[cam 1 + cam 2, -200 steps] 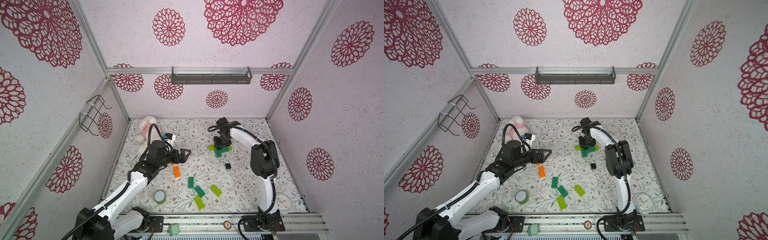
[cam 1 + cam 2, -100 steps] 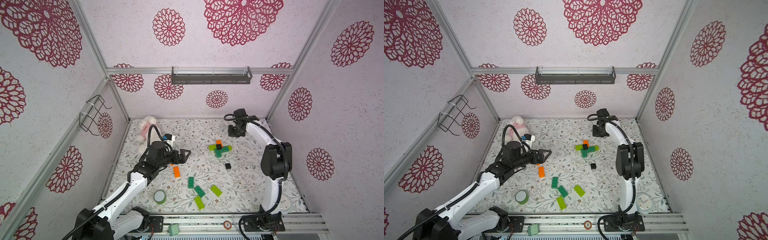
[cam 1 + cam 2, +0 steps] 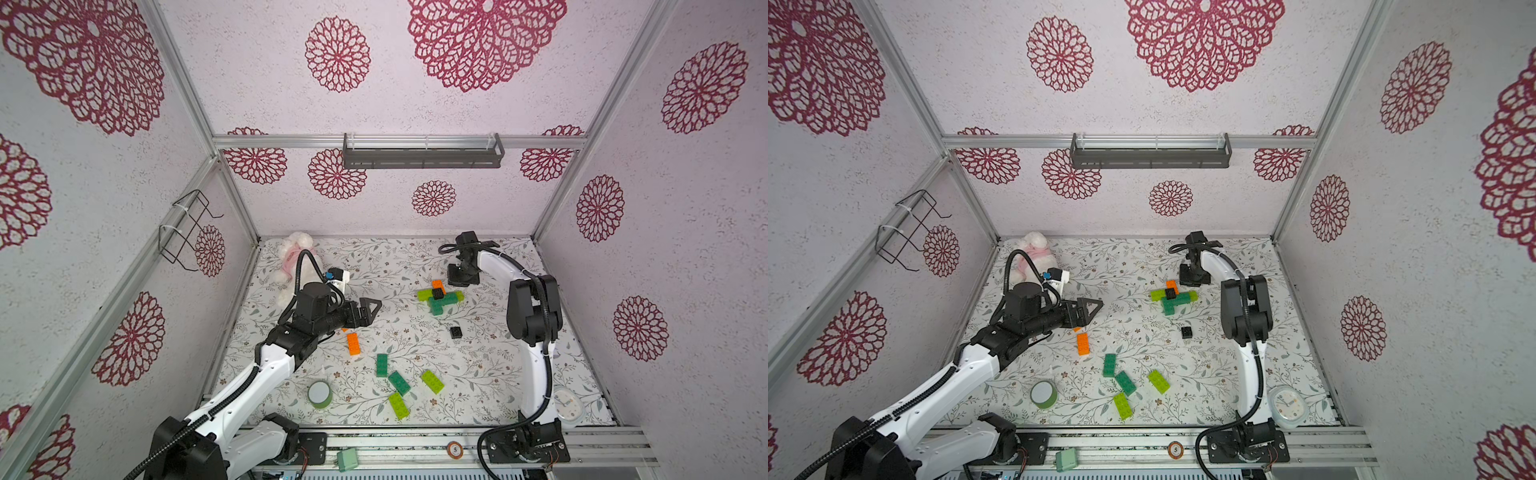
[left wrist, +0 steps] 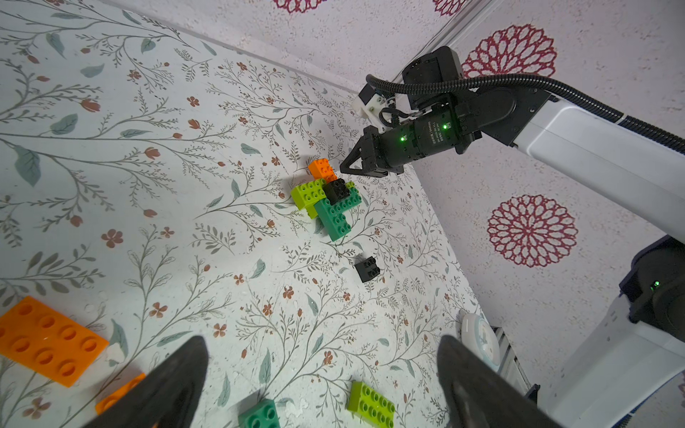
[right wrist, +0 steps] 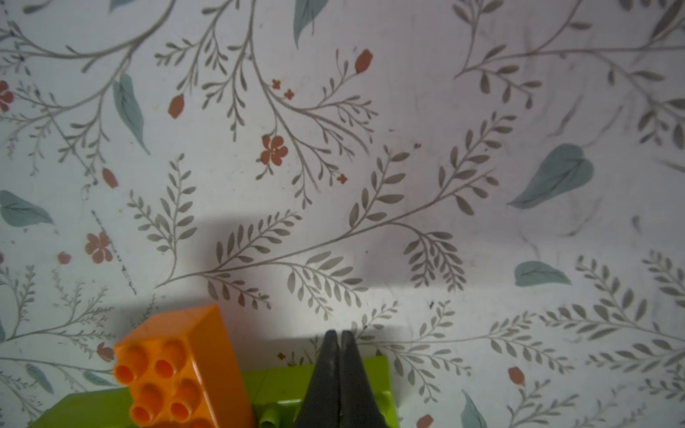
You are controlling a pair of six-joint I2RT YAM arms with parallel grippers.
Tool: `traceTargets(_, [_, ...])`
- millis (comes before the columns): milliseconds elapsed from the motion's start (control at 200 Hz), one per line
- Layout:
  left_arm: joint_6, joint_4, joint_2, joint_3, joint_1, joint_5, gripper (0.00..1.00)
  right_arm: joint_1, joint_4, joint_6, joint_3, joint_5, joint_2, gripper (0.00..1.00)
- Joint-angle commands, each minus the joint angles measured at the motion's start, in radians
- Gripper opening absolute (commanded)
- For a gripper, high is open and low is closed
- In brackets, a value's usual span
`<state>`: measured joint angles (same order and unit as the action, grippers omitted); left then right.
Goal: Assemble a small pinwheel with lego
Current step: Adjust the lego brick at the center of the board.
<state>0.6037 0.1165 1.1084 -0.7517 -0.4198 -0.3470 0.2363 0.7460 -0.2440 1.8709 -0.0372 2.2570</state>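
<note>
On the floral tabletop (image 3: 478,374), at one o'clock from its centre in both top views, stands the part-built pinwheel of orange, lime green, dark green and black studded plastic bricks (image 3: 439,296). The right gripper (image 4: 343,169), just beside it at one o'clock, has its jaws pressed together and empty. The left gripper (image 3: 371,308), its jaws spread wide and empty, is near the loose orange oblong brick (image 3: 354,344) at nine o'clock.

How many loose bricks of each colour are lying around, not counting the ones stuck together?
Orange bricks: 1, plus an orange bit mostly hidden by the left gripper, too covered to count
Dark green bricks: 2
Lime green bricks: 2
Black bricks: 1
Total: 6 loose bricks in plain sight
</note>
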Motion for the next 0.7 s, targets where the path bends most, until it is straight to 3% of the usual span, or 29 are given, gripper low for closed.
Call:
traceTargets(0, [0.007, -0.025, 0.004, 0.008, 0.007, 0.010, 0.98, -0.002, -0.016, 0.012, -0.036, -0.015, -0.031, 0.06])
traceTargets(340, [0.013, -0.034, 0.003, 0.008, 0.007, 0.018, 0.98, 0.012, -0.110, -0.014, -0.354, -0.066, -0.230, 0.06])
traceTargets(696, [0.042, -0.025, 0.008, -0.011, 0.007, 0.036, 0.99, 0.095, -0.336, -0.197, -0.711, -0.075, -0.487, 0.11])
